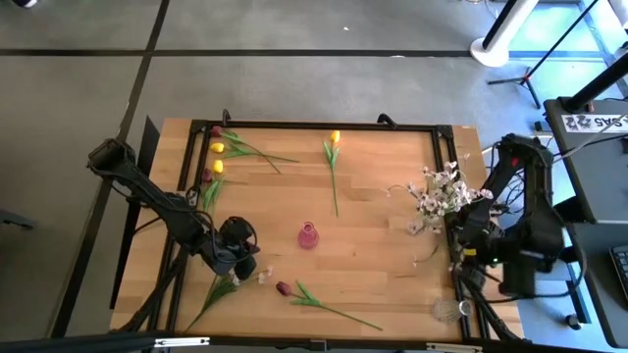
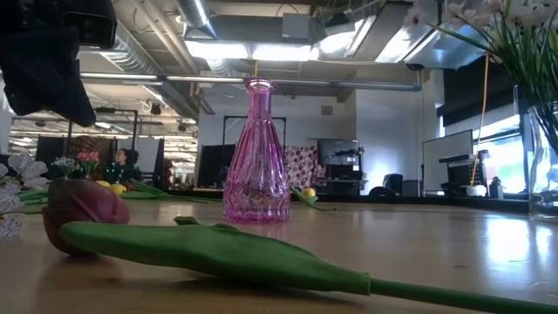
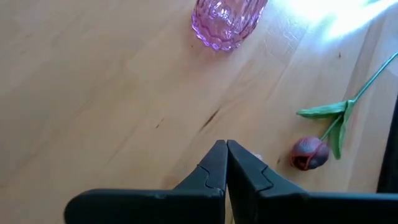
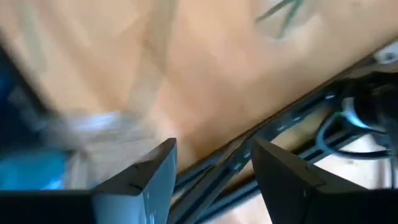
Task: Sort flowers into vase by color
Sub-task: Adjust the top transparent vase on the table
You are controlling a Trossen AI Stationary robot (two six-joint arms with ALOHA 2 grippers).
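Observation:
A pink glass vase stands upright mid-table. A maroon tulip lies flat near the front edge. My left gripper hovers shut to its left, above bare wood. Yellow and maroon tulips lie at the far left, and one yellow tulip lies at the far middle. A spray of white-pink blossoms is at the right. My right gripper is open over the table's right edge.
A clear glass vase holding green stems stands at the right. A green-stemmed flower with small pale blossoms lies near my left gripper. A black frame borders the table. Bare wood lies between the pink vase and the blossoms.

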